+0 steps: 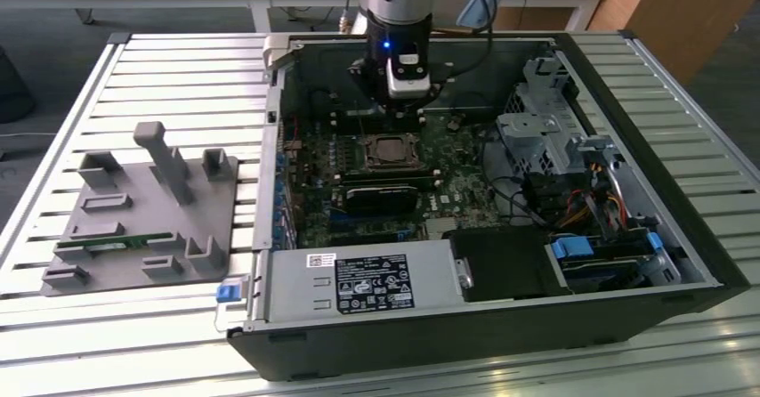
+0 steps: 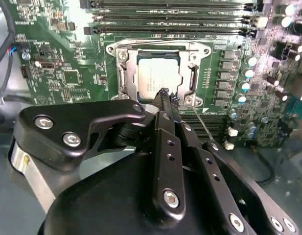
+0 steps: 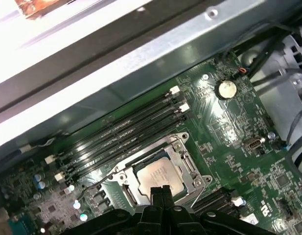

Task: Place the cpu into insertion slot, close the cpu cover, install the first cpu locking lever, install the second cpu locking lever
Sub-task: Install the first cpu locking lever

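- The cpu (image 2: 158, 73) already lies flat in the insertion slot (image 1: 369, 150) on the motherboard (image 2: 67, 58), its pale metal top showing through the window, so I'd call the first step done.
- The cpu cover (image 2: 122, 81) looks folded down around the chip, its silver frame lying level with the board in both wrist views; the second step seems done or nearly so.
- One thin wire lever (image 2: 202, 125) runs out slantwise from the socket's corner rather than lying along the frame, so I judge it not latched. I can't tell how the other lever stands.
- The gripper (image 2: 165, 95) has its two black fingers pressed together with nothing between them, the tips at the cover's edge, right beside the chip.
- In the exterior view the arm stands upright over the open computer case (image 1: 665, 237), above the socket.
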You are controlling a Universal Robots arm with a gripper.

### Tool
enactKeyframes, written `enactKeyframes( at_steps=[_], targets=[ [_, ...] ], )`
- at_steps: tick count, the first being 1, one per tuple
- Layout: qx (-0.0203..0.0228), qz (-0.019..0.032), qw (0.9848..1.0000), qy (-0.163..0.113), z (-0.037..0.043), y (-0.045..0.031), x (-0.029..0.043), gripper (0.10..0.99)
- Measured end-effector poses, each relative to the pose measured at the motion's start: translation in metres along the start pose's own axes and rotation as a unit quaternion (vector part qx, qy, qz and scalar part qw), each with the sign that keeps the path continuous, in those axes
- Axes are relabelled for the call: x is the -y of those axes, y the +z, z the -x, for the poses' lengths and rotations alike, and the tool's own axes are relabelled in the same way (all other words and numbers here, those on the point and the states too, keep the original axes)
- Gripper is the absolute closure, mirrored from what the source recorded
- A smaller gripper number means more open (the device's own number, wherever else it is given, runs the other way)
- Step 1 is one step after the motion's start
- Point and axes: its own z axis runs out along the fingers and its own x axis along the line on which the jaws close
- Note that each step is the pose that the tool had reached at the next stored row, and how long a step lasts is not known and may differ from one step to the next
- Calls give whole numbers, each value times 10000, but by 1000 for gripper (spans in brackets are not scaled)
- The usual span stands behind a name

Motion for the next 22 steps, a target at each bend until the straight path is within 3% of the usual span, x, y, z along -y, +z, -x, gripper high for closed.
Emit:
enactKeyframes(
  at_steps=[6,12,14,22],
  targets=[
    [-8,12,9986,-520,0,1,0,980],
    [-15,24,9943,-1061,0,2,0,980],
    [-20,31,9902,-1396,0,3,0,980],
    [-29,45,9794,-2018,1,3,0,980]
  ],
)
